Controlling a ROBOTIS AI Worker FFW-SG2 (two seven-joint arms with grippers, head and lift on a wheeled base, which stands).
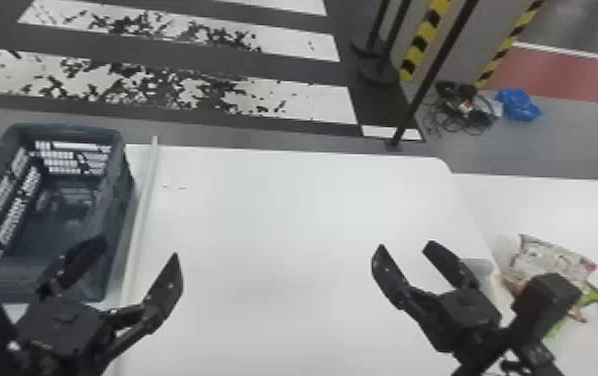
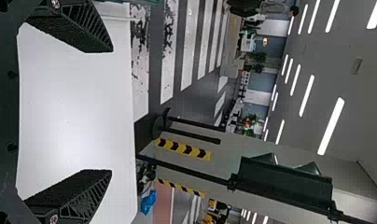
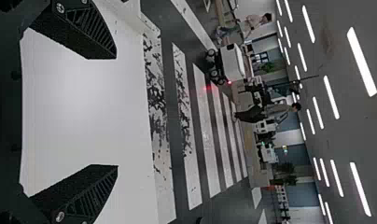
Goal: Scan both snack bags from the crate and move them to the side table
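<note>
Both snack bags lay on the side table [image 1: 553, 205], to the robot's right, beyond the main table [image 1: 263, 225]; the crate [image 1: 68, 131] stood at the far left. Handling estimate: each bag was likely light, with a soft, slippery film skin that would crumple under load and contents that could break if squeezed. Recommended grip point: a flat end seam or a gathered fold of film, taken with low force; the filled middle was to be avoided. Appearance: the upper bag [image 1: 550, 257] was whitish with pink-red end areas and a creased, glossy surface. The lower bag [image 1: 590, 296] showed green and orange-brown portions; the right arm hid part of it, so its full outline could not be determined. The two overlapped in the head view, though contact could not be confirmed. Left gripper [image 1: 135, 250]: fingers spread apart, nothing between them. Right gripper [image 1: 405, 246]: fingers likewise apart and unloaded. Judging by this layout, the transfer was probably complete; whether scanning was done could not be verified.
</note>
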